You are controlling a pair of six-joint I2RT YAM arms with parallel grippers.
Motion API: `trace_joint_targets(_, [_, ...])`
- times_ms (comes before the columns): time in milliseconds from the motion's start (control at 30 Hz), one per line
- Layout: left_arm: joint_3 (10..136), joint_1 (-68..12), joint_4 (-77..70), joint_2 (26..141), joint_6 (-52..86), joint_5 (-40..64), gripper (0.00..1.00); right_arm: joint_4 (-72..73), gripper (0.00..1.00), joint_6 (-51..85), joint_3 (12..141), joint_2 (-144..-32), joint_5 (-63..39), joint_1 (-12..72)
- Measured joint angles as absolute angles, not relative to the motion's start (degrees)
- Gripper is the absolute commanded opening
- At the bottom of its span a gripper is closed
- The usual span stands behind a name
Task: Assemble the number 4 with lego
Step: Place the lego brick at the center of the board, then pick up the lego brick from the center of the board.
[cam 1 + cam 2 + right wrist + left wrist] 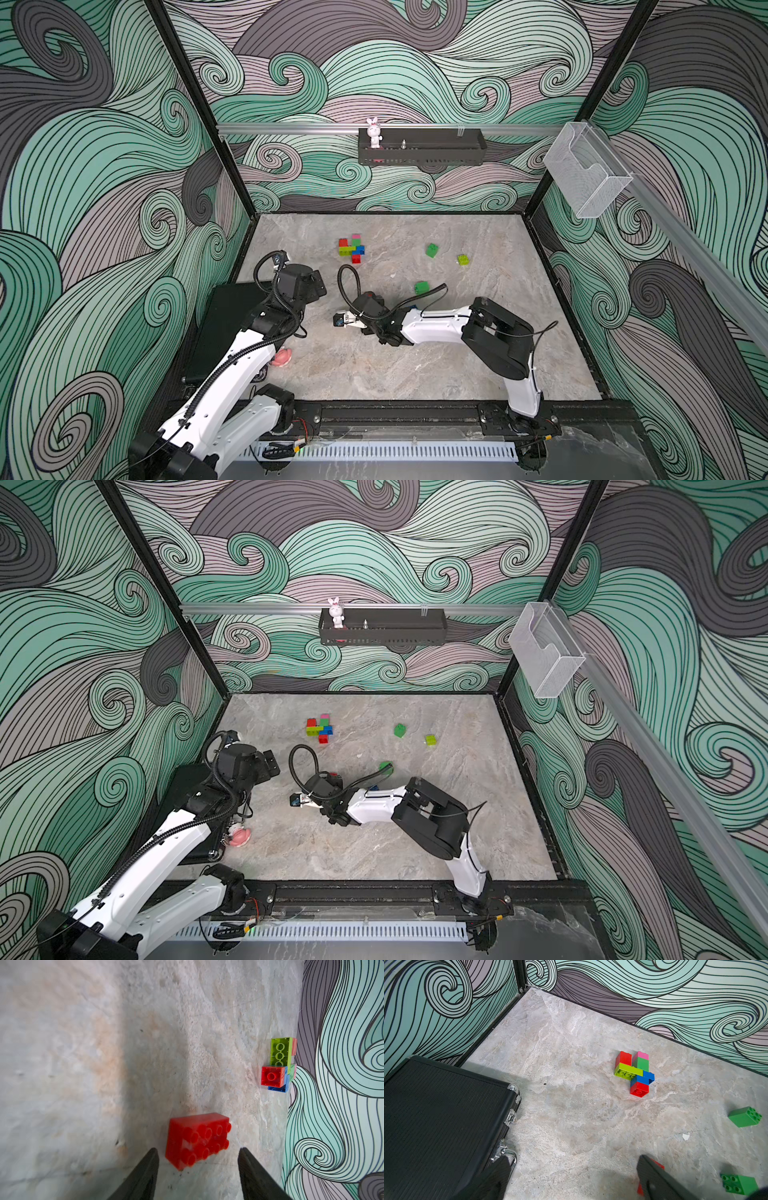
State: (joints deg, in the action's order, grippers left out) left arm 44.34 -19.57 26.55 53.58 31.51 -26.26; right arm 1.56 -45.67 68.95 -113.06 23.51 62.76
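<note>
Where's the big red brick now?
In the right wrist view, the big red brick sits just ahead of the open right gripper, apart from the brick cluster.

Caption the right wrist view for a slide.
Right gripper open, a blurred red brick between its jaws; joined lego cluster beyond, near the wall.

Red studded brick (pixel 197 1140): glossy, smooth plastic, slightly translucent. Joined cluster of coloured bricks (pixel 634 1073): same shiny plastic. Grey marbled tabletop (pixel 571 1126): stone-look, low sheen. Black ribbed case (pixel 436 1115): matt, fine-grooved; bright metal latches (pixel 510 1119). Silvery-white wall-mounted bin (pixel 584 174): fine wire mesh. Black slotted shelf (pixel 422 151): matt, metal-looking.
</note>
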Motion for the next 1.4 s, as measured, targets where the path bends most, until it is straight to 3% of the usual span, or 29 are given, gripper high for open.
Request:
trace_joint_targets(33, [44.42,-19.57,26.63,53.98,31.51,-26.13,0.99,0.47,0.98,-44.42,68.93,-111.24,22.31,62.63])
trace_joint_targets(67, [44.49,-19.57,26.72,54.46,31.51,-25.89,0.99,-0.6,0.99,-42.94,68.79,-108.86,20.69,62.54])
trace_joint_targets(300, [45.82,-19.59,25.85,60.53,29.69,-17.41,0.94,0.43,0.99,-25.08,61.95,-85.27,11.44,57.47])
trace_joint_targets(567, [47.83,-24.64,22.94,75.16,27.31,-4.73,0.88,2.33,0.99,1.61,49.21,-64.73,15.0,44.38])
trace_joint_targets(833, [48.01,-32.99,16.91,87.68,23.42,-3.6,0.81,-6.17,0.99,17.63,42.3,-59.86,19.44,38.26])
trace_joint_targets(1200, [47.97,-36.88,9.32,95.7,19.53,-11.7,0.52,-8.21,0.99,20.56,42.46,-59.2,17.91,36.84])
trace_joint_targets(1400, [46.61,-38.41,3.75,96.2,18.57,-13.96,0.51,-8.19,0.99,20.25,42.72,-59.27,17.61,36.71])
